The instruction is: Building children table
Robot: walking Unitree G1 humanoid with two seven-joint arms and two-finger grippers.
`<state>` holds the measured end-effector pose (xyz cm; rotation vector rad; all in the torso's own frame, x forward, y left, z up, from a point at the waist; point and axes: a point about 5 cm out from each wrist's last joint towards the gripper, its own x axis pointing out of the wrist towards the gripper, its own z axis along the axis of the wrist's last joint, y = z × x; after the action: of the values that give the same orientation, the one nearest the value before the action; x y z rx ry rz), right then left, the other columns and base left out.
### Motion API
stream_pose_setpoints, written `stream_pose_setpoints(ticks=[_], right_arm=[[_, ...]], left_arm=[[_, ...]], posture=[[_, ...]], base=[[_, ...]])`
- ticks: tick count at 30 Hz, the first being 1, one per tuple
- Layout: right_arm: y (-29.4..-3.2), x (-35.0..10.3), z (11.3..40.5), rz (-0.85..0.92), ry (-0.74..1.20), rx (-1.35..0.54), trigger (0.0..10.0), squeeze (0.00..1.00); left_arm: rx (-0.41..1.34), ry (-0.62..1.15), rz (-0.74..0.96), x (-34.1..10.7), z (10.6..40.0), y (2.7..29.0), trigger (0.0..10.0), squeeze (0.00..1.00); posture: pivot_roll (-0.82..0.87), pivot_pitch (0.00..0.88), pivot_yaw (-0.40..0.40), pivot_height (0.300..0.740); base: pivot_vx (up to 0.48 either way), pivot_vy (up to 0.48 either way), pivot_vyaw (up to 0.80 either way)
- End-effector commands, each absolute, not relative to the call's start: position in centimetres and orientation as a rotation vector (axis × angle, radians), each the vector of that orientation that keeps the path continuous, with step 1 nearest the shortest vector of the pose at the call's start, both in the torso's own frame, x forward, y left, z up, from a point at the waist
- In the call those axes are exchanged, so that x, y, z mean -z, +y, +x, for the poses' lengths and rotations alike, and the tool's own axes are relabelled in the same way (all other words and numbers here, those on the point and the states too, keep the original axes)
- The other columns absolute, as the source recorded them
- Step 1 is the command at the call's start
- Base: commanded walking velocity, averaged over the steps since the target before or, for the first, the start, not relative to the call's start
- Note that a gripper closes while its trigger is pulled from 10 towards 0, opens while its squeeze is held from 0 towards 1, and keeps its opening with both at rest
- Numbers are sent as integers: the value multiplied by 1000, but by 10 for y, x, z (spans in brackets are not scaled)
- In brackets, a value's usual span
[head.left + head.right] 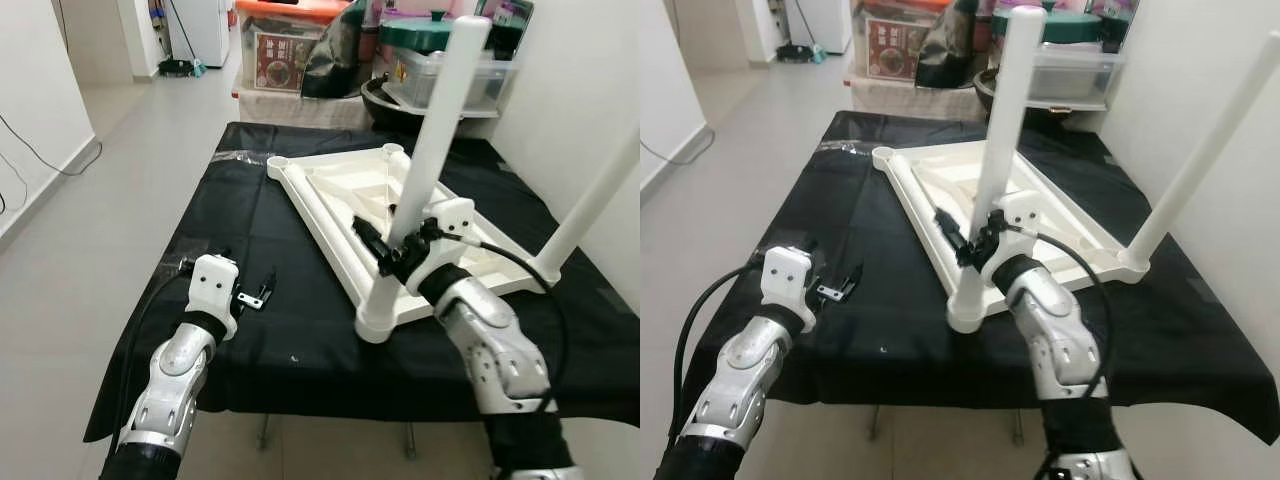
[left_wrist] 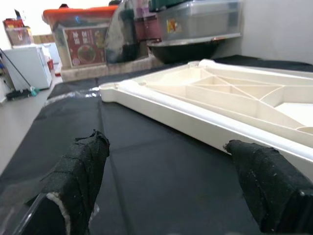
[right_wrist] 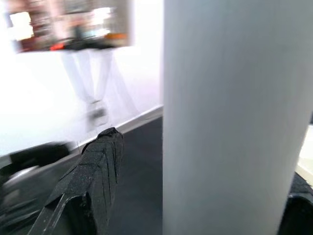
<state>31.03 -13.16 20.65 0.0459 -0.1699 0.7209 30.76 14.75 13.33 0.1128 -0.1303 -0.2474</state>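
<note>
A white children's table top [image 1: 335,195] lies upside down on a table under a black cloth [image 1: 250,220]. One white leg [image 1: 432,140] stands upright in its near corner socket [image 1: 378,318]. A second leg [image 1: 590,200] rises from the right corner. The two far corner sockets [image 1: 278,161] hold nothing. My right gripper [image 1: 395,242] straddles the near leg low down; in the right wrist view one finger [image 3: 95,181] stands a little off the leg [image 3: 230,117], so it is open. My left gripper [image 2: 171,188] hovers open just over the cloth, left of the top.
Plastic storage boxes [image 1: 290,45], a dark bowl [image 1: 385,100] and a clear bin [image 1: 445,75] crowd the space behind the table. A white wall [image 1: 590,80] runs close along the right. Bare tiled floor [image 1: 120,180] lies to the left.
</note>
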Motion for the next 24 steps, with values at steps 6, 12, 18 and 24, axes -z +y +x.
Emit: stream_pose_setpoints(ticks=[6, 12, 18, 24], right_arm=[[-128, -169, 313, 12, -40, -847, 8863, 0], [-146, -138, 336, -123, 72, -529, 0, 0], [-193, -106, 335, -32, 313, 296, 0, 0], [-133, -122, 323, 60, 216, 141, 10000, 0]], left_arm=[[244, -126, 121, -132, 304, 149, 10000, 0], [227, -127, 132, -132, 307, 156, 10000, 0], [253, -124, 121, -131, 303, 147, 10000, 0], [266, -122, 129, -133, 306, 148, 10000, 0]], posture=[[163, 0, -117, 740], [157, 0, -108, 740], [157, 0, -90, 740], [145, 0, -68, 740]], base=[[0, 0, 0], [0, 0, 0], [0, 0, 0], [0, 0, 0]])
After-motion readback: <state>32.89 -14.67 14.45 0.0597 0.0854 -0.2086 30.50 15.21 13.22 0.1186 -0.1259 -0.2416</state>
